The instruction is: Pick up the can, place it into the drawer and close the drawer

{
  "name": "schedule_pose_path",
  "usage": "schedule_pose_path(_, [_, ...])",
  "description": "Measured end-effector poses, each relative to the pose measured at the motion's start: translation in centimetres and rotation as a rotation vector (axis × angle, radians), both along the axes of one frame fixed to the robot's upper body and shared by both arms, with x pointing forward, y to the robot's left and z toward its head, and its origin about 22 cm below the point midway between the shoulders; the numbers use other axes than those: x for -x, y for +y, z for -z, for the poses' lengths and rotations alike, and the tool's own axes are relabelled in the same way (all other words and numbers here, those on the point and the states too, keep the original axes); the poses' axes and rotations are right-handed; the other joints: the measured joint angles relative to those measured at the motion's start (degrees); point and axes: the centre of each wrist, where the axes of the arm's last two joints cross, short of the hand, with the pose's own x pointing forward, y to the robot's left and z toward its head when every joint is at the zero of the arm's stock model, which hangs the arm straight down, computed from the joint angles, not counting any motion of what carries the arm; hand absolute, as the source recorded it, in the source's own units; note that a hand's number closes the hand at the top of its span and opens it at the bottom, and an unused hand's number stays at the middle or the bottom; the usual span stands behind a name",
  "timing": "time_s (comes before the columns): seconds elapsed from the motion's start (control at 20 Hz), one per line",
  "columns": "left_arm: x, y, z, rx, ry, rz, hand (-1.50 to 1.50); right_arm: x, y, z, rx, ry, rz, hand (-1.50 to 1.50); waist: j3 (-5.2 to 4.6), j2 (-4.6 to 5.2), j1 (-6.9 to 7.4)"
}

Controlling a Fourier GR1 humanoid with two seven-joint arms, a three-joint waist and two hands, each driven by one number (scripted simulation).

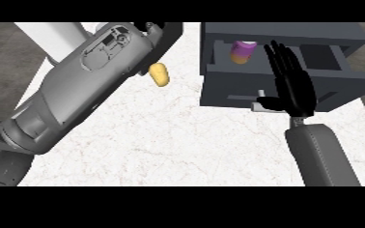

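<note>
The left hand sits at upper left, mostly hidden, its fingers unreadable. A yellow object lies on the open bench. The can lies in the open drawer, right hand flat-fingered beside it.

We record an open dark grey box-shaped drawer at the far right of the white marbled stone counter; a purple-and-orange cylindrical can lies inside it, at its left. Our black right hand extends over the drawer's front, right of the can. A small yellow oval object lies on the counter left of the drawer, beside our grey left forearm.
</note>
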Motion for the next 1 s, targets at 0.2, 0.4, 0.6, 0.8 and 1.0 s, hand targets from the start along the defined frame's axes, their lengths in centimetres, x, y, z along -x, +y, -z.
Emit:
schedule_pose_path(0.2, [0.4,1.5,-0.4,0.001,0.016,0.005,-1.50,-1.9,-0.1,0.4,0.037,-0.029,0.040,-1.50,-0.06,0.01,0.49])
schedule_pose_path(0.4, [1.0,2.7,-0.2,-0.006,0.021,0.004,-1.50,-3.6,-0.1,0.6,0.050,-0.065,0.064,-1.50,0.02,0.22,0.66])
schedule_pose_path(0.6, [1.3,4.3,0.6,-0.010,0.035,0.000,-1.50,-5.4,0.0,0.4,0.045,-0.096,0.092,-1.50,0.23,0.68,0.88])
schedule_pose_path(0.8, [2.1,5.3,1.0,-0.011,0.048,0.009,-1.50,-7.1,0.1,-0.1,0.038,-0.107,0.116,-1.50,0.51,1.01,1.24])
schedule_pose_path(1.0, [2.9,6.4,2.1,-0.014,0.052,0.009,-1.50,-8.6,0.9,-0.7,0.024,-0.117,0.126,-1.50,0.81,1.49,1.58])
